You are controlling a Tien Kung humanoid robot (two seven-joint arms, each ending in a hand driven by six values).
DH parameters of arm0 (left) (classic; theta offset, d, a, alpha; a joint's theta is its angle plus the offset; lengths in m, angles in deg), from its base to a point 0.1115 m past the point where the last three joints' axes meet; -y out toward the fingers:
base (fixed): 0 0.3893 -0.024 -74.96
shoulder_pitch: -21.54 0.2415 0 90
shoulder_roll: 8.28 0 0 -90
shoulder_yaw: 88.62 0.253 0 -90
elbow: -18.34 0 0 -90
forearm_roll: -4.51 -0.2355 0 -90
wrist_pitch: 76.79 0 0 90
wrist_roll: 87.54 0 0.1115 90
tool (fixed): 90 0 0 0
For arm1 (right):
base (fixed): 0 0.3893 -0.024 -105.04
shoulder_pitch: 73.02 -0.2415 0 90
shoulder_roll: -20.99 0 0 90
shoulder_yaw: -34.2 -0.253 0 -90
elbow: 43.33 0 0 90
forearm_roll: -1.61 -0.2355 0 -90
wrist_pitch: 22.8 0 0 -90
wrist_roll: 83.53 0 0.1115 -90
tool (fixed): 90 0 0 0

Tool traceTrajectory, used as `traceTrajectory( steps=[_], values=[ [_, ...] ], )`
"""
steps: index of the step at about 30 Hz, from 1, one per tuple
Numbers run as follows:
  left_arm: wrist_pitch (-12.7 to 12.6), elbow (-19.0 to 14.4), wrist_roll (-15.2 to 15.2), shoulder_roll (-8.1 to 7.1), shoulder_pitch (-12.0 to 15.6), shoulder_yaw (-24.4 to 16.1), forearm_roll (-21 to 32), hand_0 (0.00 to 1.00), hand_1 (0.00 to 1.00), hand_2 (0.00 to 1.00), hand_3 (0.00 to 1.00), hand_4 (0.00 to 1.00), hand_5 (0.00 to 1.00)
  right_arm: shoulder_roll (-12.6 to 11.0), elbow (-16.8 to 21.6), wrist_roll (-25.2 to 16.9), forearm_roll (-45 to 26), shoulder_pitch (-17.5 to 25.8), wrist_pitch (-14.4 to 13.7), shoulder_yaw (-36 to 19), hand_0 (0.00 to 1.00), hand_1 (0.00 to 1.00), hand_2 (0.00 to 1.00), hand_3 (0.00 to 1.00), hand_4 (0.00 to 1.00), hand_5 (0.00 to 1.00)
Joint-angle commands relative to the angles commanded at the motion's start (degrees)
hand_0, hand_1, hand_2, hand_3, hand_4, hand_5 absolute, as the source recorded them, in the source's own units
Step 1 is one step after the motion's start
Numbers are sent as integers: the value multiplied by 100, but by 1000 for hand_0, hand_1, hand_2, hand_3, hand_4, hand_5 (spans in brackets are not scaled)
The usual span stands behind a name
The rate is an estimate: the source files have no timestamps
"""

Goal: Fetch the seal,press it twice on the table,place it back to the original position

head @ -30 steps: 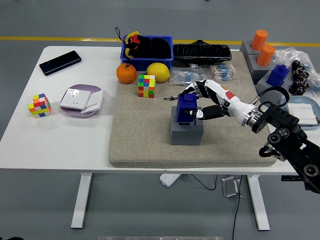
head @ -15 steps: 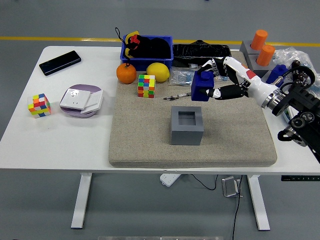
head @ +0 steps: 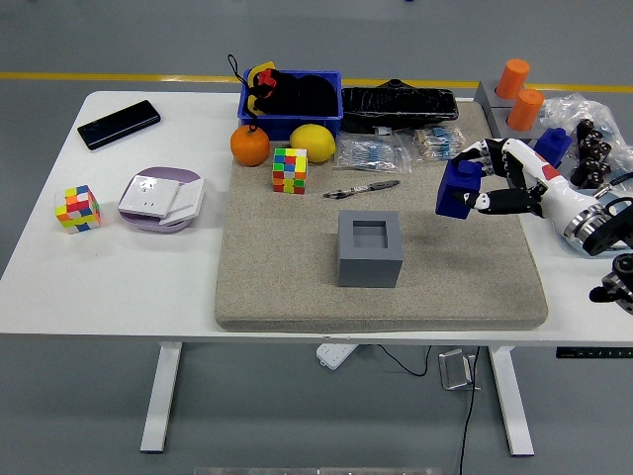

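right hand (head: pixel 492 183) clamped on blue seal (head: pixel 458 188), lifted at three o'clock of its empty grey holder (head: pixel 369 248); pressing and return apparently remain.

Bright even overhead light, soft faint shadows, sharp focus, no glare

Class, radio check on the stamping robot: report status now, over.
Right robot hand shut on blue seal, held over the mat's right side. Left robot hand not in view. Grey holder empty at mat centre. Nothing under the seal but bare mat.
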Motion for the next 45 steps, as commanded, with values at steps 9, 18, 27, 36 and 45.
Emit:
traceTrajectory(
  steps=[9,18,27,36,45],
  values=[
    [-2,-1,-35,6,-34,39,30,725,696,683,751,707,249,139,-382,-188,100,173,-59,15,559,430,448,508,689,2],
    [-2,-2,-27,23,-31,14,-2,725,696,684,751,707,247,285,-781,-306,78,240,-96,350,557,428,445,502,688,2],
    [-4,-8,-34,28,-50,10,-40,725,696,684,753,706,246,276,-980,-532,-27,210,-83,614,558,429,443,499,690,2],
    [0,-7,-36,32,-30,18,-29,725,696,684,752,708,247,190,-421,-496,27,204,-79,434,560,429,442,496,699,2],
    [4,-8,-34,26,-29,23,-13,725,696,684,752,706,246,25,697,-374,51,48,-27,146,561,428,442,495,702,2]
  ],
)
